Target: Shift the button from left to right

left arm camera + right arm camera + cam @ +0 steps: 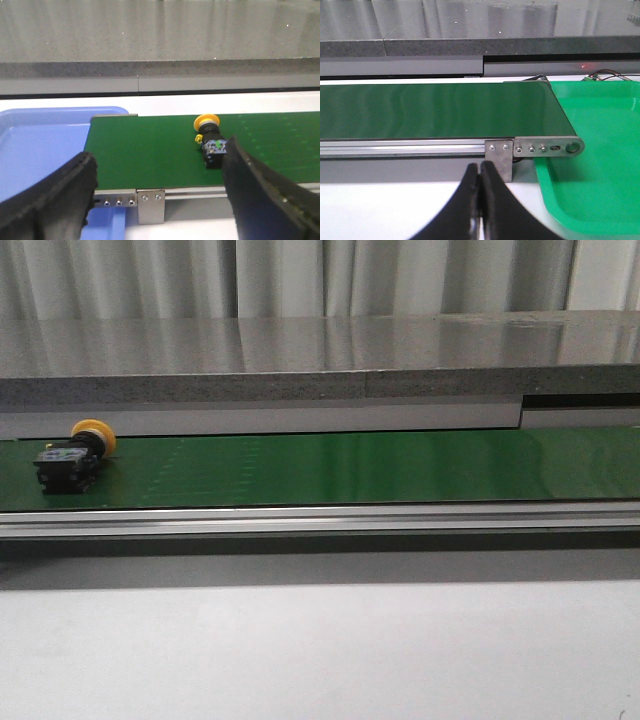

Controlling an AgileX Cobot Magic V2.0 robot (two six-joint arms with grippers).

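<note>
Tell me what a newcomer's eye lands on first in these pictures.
First, the wide green belt running across the front view, bare but for the small button lying on its side at the far left end, yellow cap toward the back. The left gripper is spread wide just short of it, beside a blue bin off that end. At the belt's other end sits a bright green tray, with the right gripper closed.
</note>
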